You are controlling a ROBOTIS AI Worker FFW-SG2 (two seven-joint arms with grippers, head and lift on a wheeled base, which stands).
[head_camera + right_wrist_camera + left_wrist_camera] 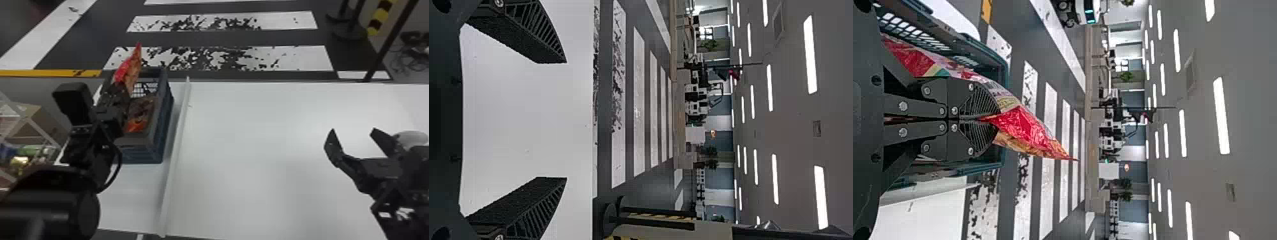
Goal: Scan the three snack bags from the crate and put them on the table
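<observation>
Over the crate point(163, 127) at the robot's left, the left claw point(124, 88) has its fingers closed together on a red snack bag point(130, 68), pinching it. The bag is tilted, with one pointed corner sticking up above the crate's far rim; in the left wrist view its shiny red film runs out past the fingertips. Within the blue-grey crate, beside the claw, lies a brown-and-orange snack bag point(138, 119). The crate sits on the white desk point(255, 166), near a raised white strip point(179, 134) that runs from the near edge to the far one. Well apart, on the robot's right, the right claw point(353, 130) is above the desk, its fingers spread wide with nothing between them. Beyond the desk is a dark floor point(229, 38) with worn white stripes.
</observation>
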